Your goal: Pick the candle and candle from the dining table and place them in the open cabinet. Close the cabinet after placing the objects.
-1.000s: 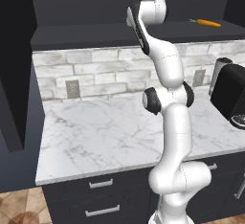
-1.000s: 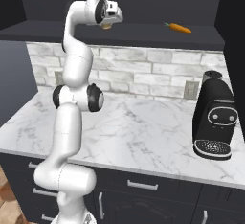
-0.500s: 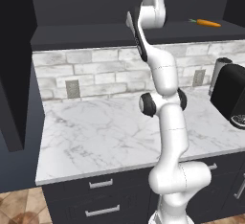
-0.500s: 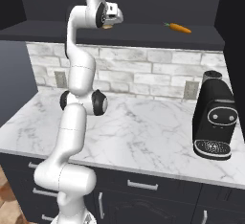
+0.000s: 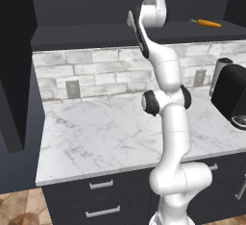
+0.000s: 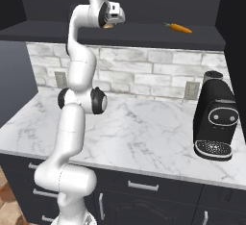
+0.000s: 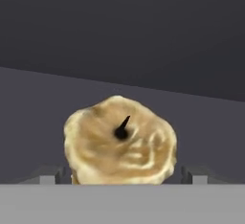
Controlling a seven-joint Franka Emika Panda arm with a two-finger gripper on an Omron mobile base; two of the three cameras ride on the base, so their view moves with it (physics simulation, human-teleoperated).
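Step in hand: letting go of the squat candle (image 7: 120, 139) on the cabinet shelf (image 6: 144, 32), arm reaching high over the counter (image 5: 110, 132). Gripper (image 7: 122, 174) spread wide, finger tips (image 7: 48, 174) standing off either side of the wax w/ gaps, so not pinching it. Candle sits upright on the shelf, carrot (image 6: 178, 27) well apart to one side. Next, prob.: back hand straight out w/o clipping the candle, then deal w/ the other candle or the doors.
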